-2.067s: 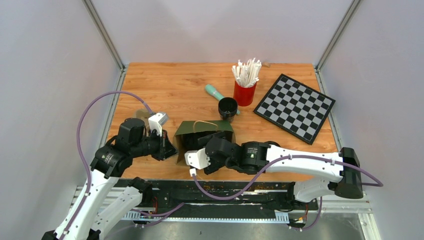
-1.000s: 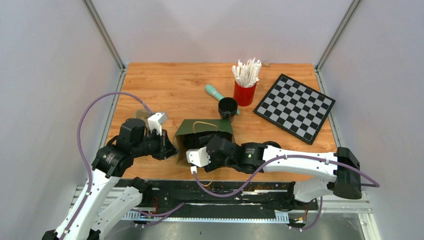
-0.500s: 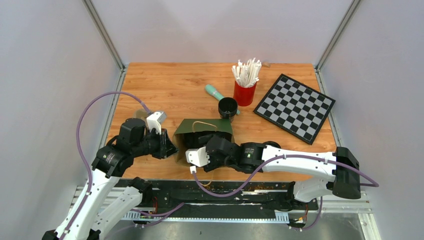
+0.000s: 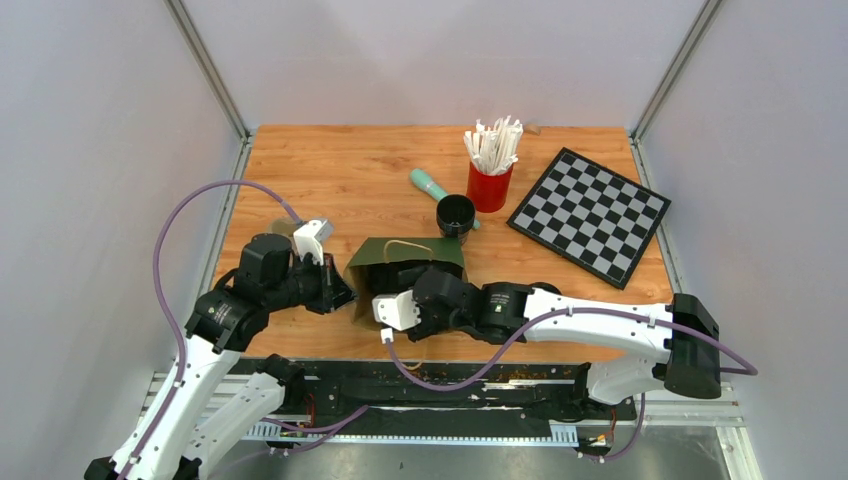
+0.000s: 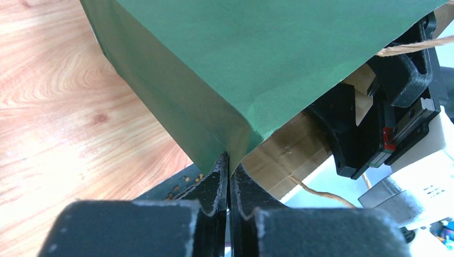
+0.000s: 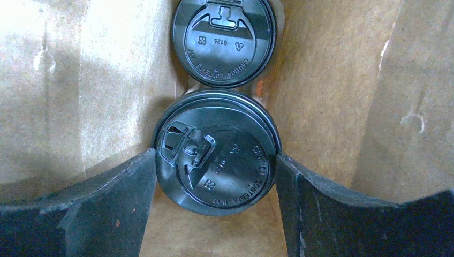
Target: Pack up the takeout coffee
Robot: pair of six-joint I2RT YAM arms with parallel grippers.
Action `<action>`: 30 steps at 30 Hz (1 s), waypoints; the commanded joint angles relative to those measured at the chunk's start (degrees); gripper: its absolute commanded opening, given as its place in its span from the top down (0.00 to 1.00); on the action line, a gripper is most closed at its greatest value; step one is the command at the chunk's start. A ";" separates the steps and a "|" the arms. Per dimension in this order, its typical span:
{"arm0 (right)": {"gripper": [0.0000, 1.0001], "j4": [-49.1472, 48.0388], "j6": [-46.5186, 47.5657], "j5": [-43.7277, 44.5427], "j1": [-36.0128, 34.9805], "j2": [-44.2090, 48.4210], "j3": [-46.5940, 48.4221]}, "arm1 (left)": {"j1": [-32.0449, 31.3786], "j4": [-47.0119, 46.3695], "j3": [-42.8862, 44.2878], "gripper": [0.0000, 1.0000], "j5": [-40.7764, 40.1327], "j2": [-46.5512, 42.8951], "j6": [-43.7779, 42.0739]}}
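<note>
Now your right gripper (image 6: 216,160), wide, hugs cup (image 6: 225,176) inside bag (image 6: 342,80). Other cup (image 6: 224,40) straight ahead, deeper in bag. Left gripper (image 5: 229,176) pinches bag corner.

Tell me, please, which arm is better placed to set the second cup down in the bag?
Right. The right gripper is inside the bag, gripping the lidded cup beside the other cup. The left gripper is busy pinching the bag's edge.

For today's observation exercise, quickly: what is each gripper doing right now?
Left gripper: closed, pinching a corner of the green bag.
Right gripper: closed on the nearer lidded cup inside the bag.
</note>
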State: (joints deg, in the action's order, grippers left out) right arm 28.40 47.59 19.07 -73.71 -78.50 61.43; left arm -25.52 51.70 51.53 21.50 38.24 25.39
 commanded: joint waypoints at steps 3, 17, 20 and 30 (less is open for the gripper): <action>0.31 -2.46 -0.09 -1.56 2.18 2.25 0.71 | -0.15 -2.65 0.65 1.00 1.18 -0.49 -1.35; 0.30 -2.33 2.61 -3.19 3.35 0.90 -1.44 | -0.15 -4.13 -2.62 1.00 3.77 -1.55 -1.23; 0.31 -2.43 3.38 -3.96 3.47 0.80 -1.89 | -0.14 -4.10 -2.91 1.00 3.85 -1.79 -0.77; 0.31 -4.36 6.66 -4.87 4.14 0.23 -3.59 | -0.15 -4.38 -3.01 1.00 5.05 -2.36 -0.08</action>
State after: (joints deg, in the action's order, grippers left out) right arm 26.55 52.42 15.07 -70.22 -77.82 58.06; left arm -25.52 49.39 48.64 24.99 36.36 25.26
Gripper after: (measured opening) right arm 0.762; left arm 0.007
